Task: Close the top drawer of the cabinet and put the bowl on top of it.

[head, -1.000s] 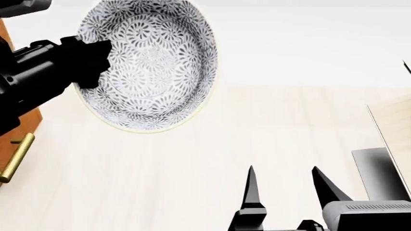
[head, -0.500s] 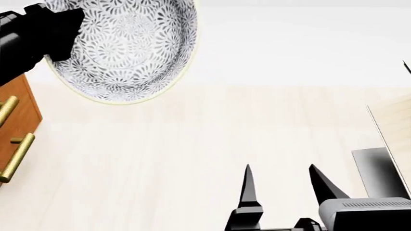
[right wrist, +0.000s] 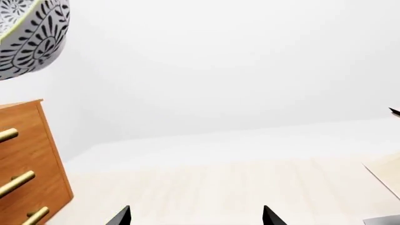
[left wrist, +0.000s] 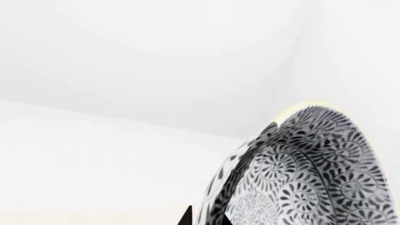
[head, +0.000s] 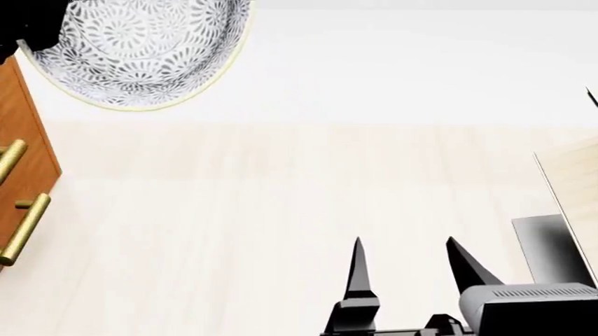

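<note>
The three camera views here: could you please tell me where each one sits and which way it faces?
Head view: from the robot's head, looking forward and down at the table; right end effector shows low, bowl high.
Left wrist view: beside the left end effector, facing the bowl and white wall.
Right wrist view: behind the right end effector, facing the cabinet and wall.
Shared: all three show the bowl.

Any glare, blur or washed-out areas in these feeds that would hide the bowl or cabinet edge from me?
Head view: sharp, flat light, no glare; the bowl is cropped at the top edge. Left wrist view: the bowl pattern is crisp, but the white background is nearly featureless, giving little depth cue. Right wrist view: the cabinet edge is clear against the white wall, and shadows are faint.
</note>
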Motion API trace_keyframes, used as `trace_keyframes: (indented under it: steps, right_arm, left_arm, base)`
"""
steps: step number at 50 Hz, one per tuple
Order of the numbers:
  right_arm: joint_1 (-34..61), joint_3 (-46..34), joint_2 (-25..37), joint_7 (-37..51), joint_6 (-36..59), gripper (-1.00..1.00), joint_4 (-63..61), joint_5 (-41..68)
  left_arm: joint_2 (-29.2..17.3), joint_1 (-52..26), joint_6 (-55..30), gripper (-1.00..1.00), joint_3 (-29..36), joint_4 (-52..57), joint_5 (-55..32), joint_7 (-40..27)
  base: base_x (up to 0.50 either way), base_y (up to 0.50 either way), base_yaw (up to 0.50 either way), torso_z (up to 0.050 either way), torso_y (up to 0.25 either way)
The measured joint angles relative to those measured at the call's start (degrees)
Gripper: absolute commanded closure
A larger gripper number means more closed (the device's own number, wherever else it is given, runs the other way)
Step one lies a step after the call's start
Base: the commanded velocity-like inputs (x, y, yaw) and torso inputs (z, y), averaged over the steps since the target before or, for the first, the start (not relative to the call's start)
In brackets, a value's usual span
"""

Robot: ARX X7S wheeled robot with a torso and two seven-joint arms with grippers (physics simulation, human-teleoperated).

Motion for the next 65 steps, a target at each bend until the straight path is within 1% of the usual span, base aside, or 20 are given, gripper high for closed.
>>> trace_keyframes:
  steps: [21,47,65]
  right_arm:
    - [1.04,-0.70,0.05,0.32,0.55,-1.00,-0.27,0.27]
    - [0.64,-0.94,0.50,0.67,0.34,-1.00,-1.06,0.23]
    - [1.20,-1.21,0.57,0.62,0.41,-1.00,-0.51,0.38]
  left_arm:
    - [-3.38,-3.35,-0.47,1.00,-2.79,0.81,-1.57,-3.29]
    - [-8.35,-4.26,-1.35,1.00,-7.13,4.17,-5.09,-7.82]
    - [-9.57,-6.16,-0.70,1.00,-7.63,3.20,-4.47,-8.41]
  base:
    - [0.00,0.00,0.00,0.000,0.000]
    - [0.00,0.00,0.00,0.000,0.000]
    - [0.00,0.00,0.00,0.000,0.001]
